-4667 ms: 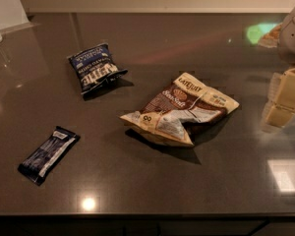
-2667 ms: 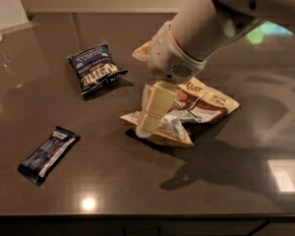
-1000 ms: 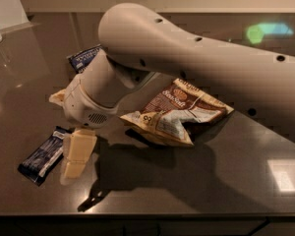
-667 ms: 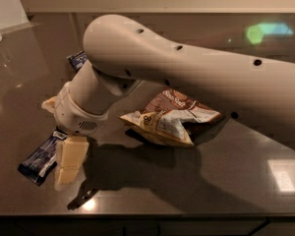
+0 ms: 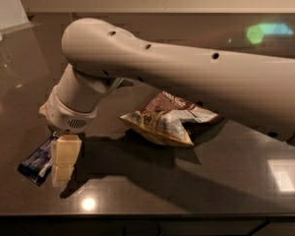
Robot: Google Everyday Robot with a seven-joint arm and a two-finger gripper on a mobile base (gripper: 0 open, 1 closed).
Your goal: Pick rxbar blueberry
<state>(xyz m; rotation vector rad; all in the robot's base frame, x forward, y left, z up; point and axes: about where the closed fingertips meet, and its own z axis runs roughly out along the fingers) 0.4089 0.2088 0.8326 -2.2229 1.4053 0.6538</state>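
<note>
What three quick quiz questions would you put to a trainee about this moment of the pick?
1. True or false: in the camera view, the cream-and-brown chip bag lies to the right of the gripper.
2. Multiple choice: the rxbar blueberry lies
A) on top of the chip bag
B) at the left front of the table, its right end hidden by the gripper
C) at the table's far right edge
3. Fill in: the arm reaches in from the picture's ___ side.

Key: 1 true; 2 B; 3 right.
</note>
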